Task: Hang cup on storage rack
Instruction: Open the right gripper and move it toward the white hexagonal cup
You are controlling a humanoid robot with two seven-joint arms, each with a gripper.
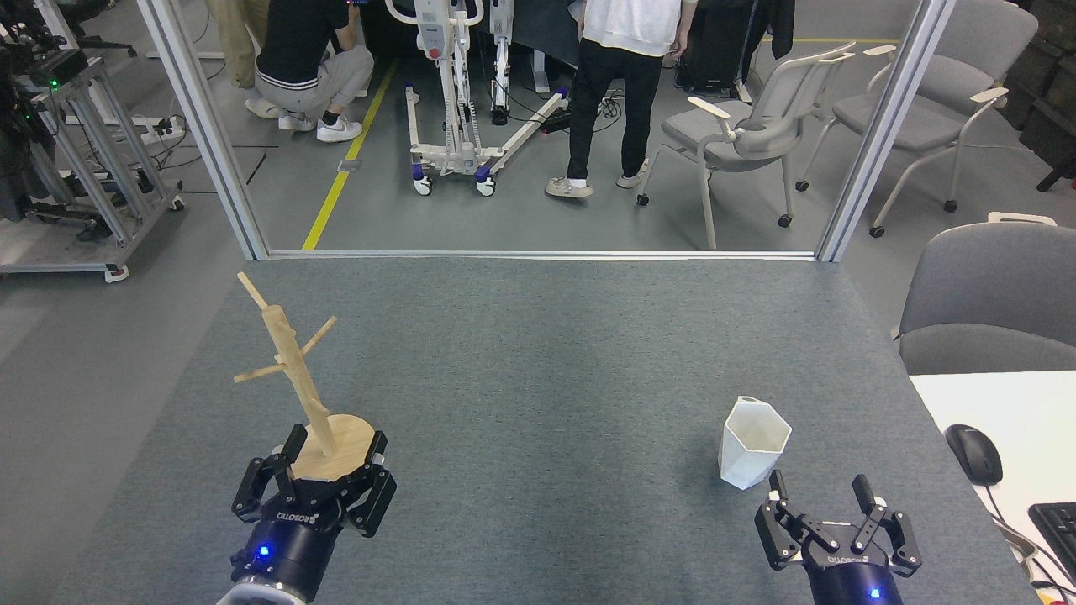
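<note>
Grey felt-topped table (538, 353), both arms coming in from the near edge. Left gripper (332, 460) sits at the near-left, fingers spread wide, at the round base of the storage rack (294, 370) as seen from here; one finger (290, 445) shows on the left of the disc, the other on the right. Can't tell whether the pads actually touch the disc or not. Rack is a light wooden mug tree, post looks tilted to the far-left from this angle, thin pegs sticking out at angles, nothing hanging on them. Cup (753, 454) is on the table at near-right, well apart from the rack, standing upright with the hexagonal opening up; white, faceted, tapering down. A small bump at its far rim may be the handle, too small to be sure. Right gripper (820, 487) is just near of the cup and slightly right, jaws open wide, empty; left fingertip raised well off the table, only looks close to the cup's near lower edge from this angle, not touching. Off the table's right side: a white desk (1000, 420) with a black mouse (973, 454) and a keyboard corner (1055, 529), grey chair (992, 294) behind it. Far side past the aluminium frame (538, 253): one person crouching (315, 59), one standing (618, 92), a white wheeled stand (458, 126) between them, more grey chairs (756, 134) at far right.
</note>
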